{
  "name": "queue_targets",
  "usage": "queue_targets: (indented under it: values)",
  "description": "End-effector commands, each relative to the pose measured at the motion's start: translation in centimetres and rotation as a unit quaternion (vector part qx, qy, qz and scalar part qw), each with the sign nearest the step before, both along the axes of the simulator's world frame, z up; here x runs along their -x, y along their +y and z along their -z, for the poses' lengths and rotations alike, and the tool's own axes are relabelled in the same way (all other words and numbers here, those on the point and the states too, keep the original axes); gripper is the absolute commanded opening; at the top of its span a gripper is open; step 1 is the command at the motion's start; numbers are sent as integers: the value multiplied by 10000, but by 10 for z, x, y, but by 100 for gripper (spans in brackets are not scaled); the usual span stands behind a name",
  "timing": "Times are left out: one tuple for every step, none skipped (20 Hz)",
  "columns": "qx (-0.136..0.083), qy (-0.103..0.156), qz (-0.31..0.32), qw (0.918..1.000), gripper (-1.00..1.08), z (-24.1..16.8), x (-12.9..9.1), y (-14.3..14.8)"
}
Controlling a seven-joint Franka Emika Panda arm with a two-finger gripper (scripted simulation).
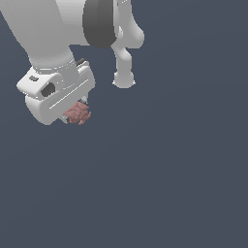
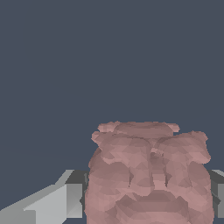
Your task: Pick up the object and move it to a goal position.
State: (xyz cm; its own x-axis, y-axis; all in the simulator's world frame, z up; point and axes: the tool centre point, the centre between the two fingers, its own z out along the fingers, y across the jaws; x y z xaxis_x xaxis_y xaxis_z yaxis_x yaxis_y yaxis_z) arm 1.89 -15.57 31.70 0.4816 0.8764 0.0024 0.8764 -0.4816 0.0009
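The object (image 1: 77, 114) is a small pinkish-red lumpy blob with a bumpy surface. It sits under the white hand of the arm at the exterior view's upper left, mostly in view below the hand. In the wrist view the object (image 2: 148, 175) fills the space between the two fingers (image 2: 74, 199), which press against its sides. My gripper (image 1: 75, 112) is shut on it. The fingertips themselves are partly visible in the exterior view.
The white arm (image 1: 63, 24) crosses the top of the exterior view, and one of its links (image 1: 124, 72) hangs down to the hand's right. Behind everything lies a plain dark blue-grey ground (image 1: 169, 184).
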Motion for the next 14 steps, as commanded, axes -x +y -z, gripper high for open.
queue_targets:
  values:
    - [1,7,-4,10000,-100,-19,0,-16]
    - [1,7,-4,10000,-100,-26,0,-22]
    - [1,7,-4,10000,-100,-32,-1,-27]
    - [3,8,-2,10000,-100,-37,-1,-31]
    - [3,8,-2,10000,-100,-42,-1,-35]
    - [3,8,-2,10000,-100,-46,-2,-39]
    - [5,9,0,10000,-100,-50,-2,-42]
    - [5,9,0,10000,-100,-53,-3,-45]
    - [5,9,0,10000,-100,-56,-3,-48]
    - [7,9,1,10000,-100,-59,-3,-50]
    - [7,9,1,10000,-100,-61,-3,-52]
    - [7,9,1,10000,-100,-63,-4,-54]
    - [7,9,1,10000,-100,-65,-4,-56]
    - [7,9,1,10000,-100,-66,-4,-57]
